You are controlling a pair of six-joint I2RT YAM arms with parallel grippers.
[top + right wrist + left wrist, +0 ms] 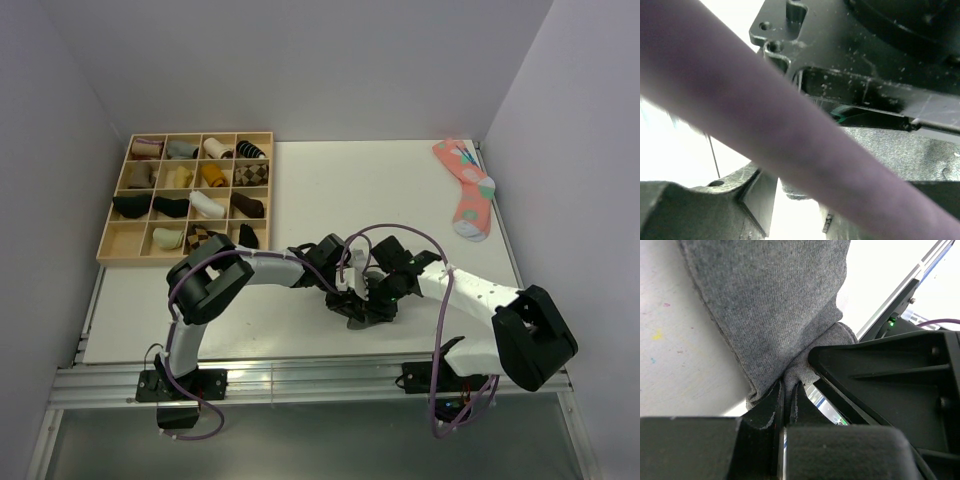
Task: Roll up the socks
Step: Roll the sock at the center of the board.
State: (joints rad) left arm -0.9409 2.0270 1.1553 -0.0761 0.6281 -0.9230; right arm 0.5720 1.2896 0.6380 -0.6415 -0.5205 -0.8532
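A dark charcoal-grey sock [357,320] lies on the white table near its front edge, mostly hidden under both grippers. My left gripper [349,292] reaches in from the left. In the left wrist view its fingers [771,402] are shut on a pinched fold of the grey knit sock [770,305], whose body lies flat on the table. My right gripper [384,296] meets it from the right. In the right wrist view [800,186] a sock edge sits between its parted fingers, with more sock [900,150] beyond. A purple cable [740,100] hides the tips.
A wooden compartment tray [124,240] holding several sock rolls stands at the back left. A salmon-pink dotted sock [466,187] lies at the back right by the wall. The table's front edge and metal rail [300,375] run just behind the arm bases.
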